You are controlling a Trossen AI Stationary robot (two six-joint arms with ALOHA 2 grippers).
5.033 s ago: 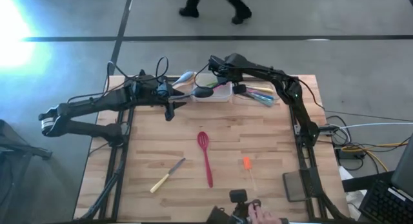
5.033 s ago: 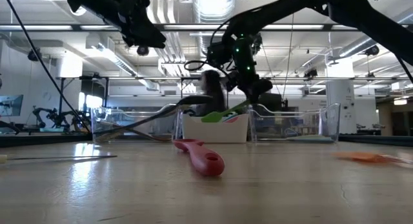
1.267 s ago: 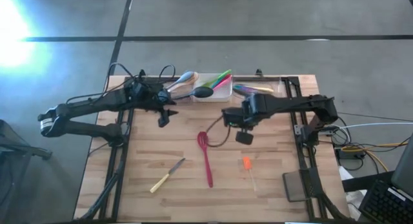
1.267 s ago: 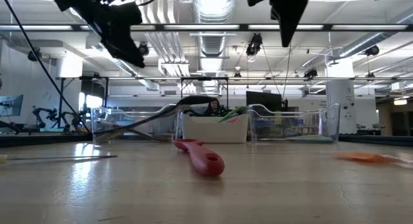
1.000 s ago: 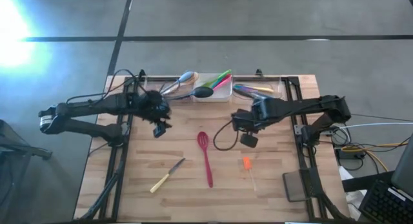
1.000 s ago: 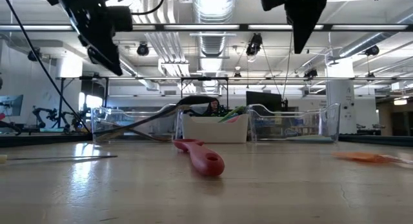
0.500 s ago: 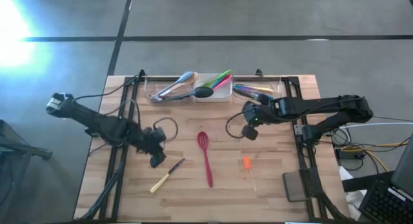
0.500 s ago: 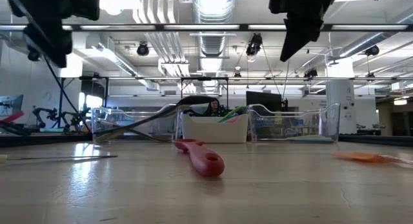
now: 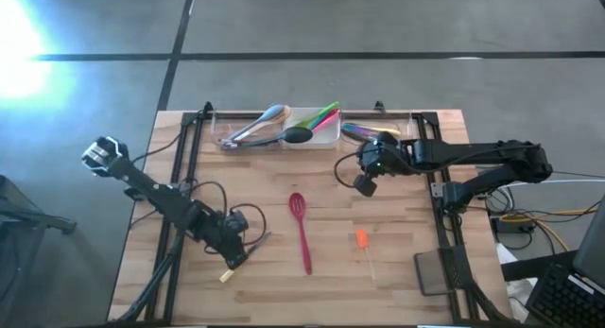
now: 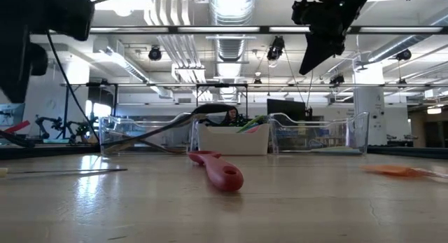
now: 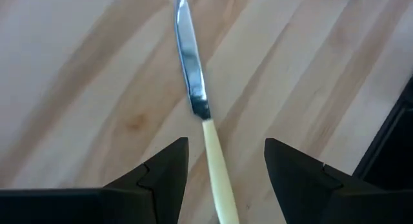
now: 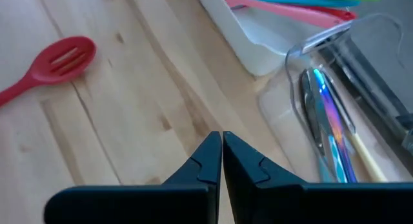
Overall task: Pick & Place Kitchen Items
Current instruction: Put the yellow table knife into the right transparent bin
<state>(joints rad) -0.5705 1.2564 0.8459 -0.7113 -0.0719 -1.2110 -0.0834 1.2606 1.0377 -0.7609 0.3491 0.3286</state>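
A knife with a pale handle [image 9: 227, 273] and steel blade [image 11: 188, 62] lies flat on the wooden table at the near left. My left gripper [image 9: 233, 250] hovers over it, open; in the left wrist view [image 11: 222, 175] its fingers stand on either side of the handle without touching. My right gripper [image 9: 362, 184] hangs shut and holding nothing above the table right of centre, near the far trays [image 12: 221, 143]. A red slotted spoon [image 9: 302, 231] and an orange spatula [image 9: 361, 240] lie flat on the table.
Along the far edge stands a white tray [image 9: 326, 139] with green, pink and teal utensils, with a black ladle [image 9: 298, 135] lying by it. Clear plastic trays [image 9: 227, 139] [image 9: 406, 129] flank it, each holding utensils. Bare wood lies between spoon, spatula and knife.
My left gripper has swung from near the far trays toward the table's near edge, sunk and rolled about, ending over the knife; its fingers stay open. My right gripper, still shut, has drawn back from the far trays toward the near edge. The green utensil in the white tray has moved.
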